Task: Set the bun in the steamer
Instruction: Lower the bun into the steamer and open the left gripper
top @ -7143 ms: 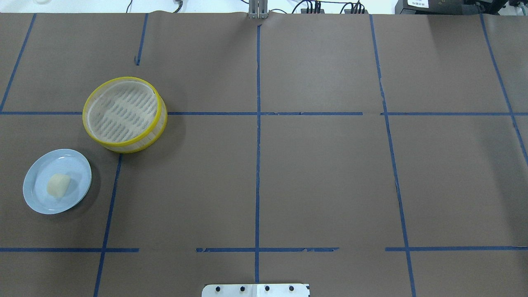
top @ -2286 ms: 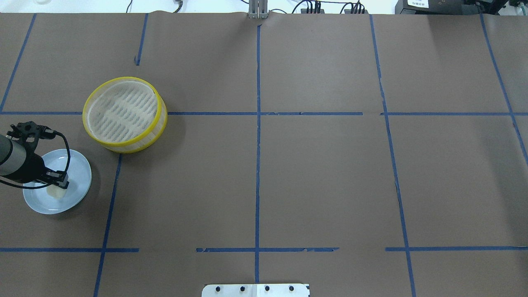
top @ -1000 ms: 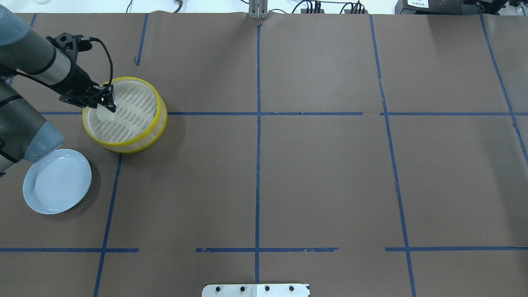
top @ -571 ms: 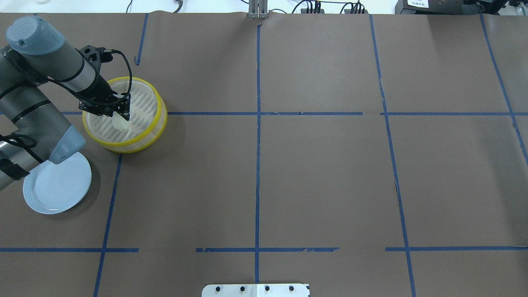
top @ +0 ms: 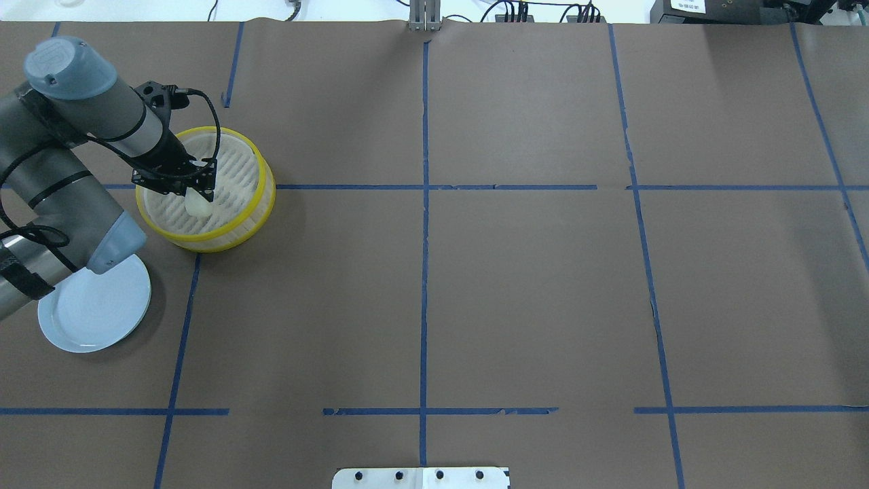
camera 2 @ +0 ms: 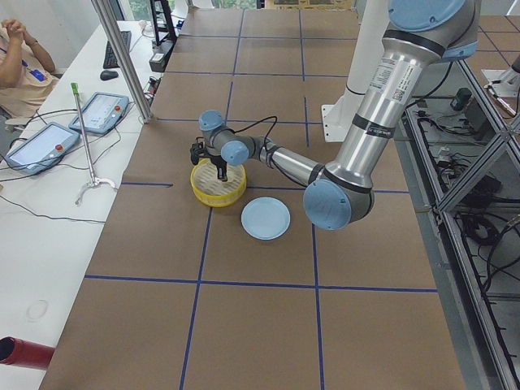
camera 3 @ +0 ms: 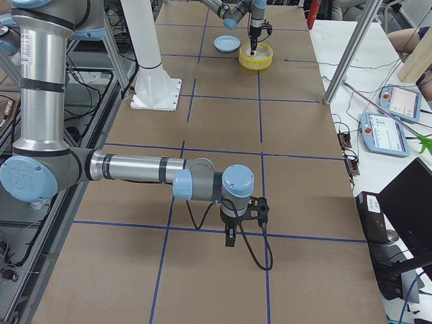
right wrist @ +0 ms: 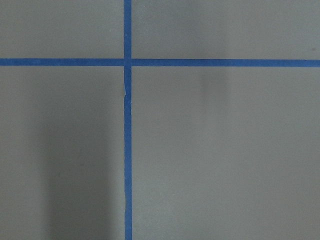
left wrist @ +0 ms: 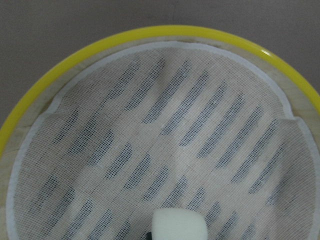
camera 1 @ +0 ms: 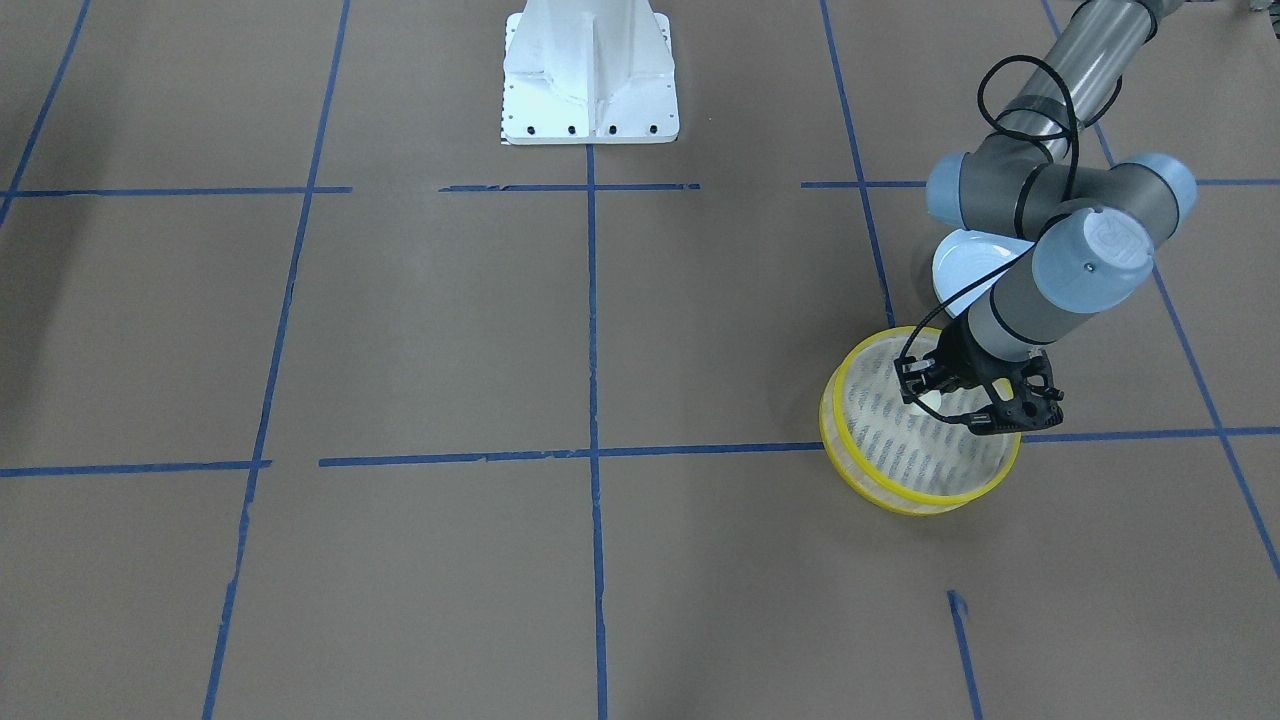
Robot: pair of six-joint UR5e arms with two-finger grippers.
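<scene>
The steamer (top: 212,242), a round basket with yellow rims and a slatted floor, stands at the table's left. My left gripper (top: 199,195) hangs over its inside, shut on the cream-white bun (top: 196,206), and holds it low over the slatted floor. In the left wrist view the bun (left wrist: 179,226) shows at the bottom edge, above the steamer floor (left wrist: 165,130). My right gripper (camera 3: 229,237) shows only in the exterior right view, pointing down over bare table far from the steamer. I cannot tell whether it is open or shut.
The pale blue plate (top: 102,309) lies empty near the steamer, partly under my left arm's elbow (top: 108,238). Brown paper with blue tape lines covers the table. The robot's white base (camera 1: 590,75) stands at the middle of its edge.
My left gripper took the bun off the plate and carried it over the steamer. In the last half second it barely shifted, the bun still in it.
</scene>
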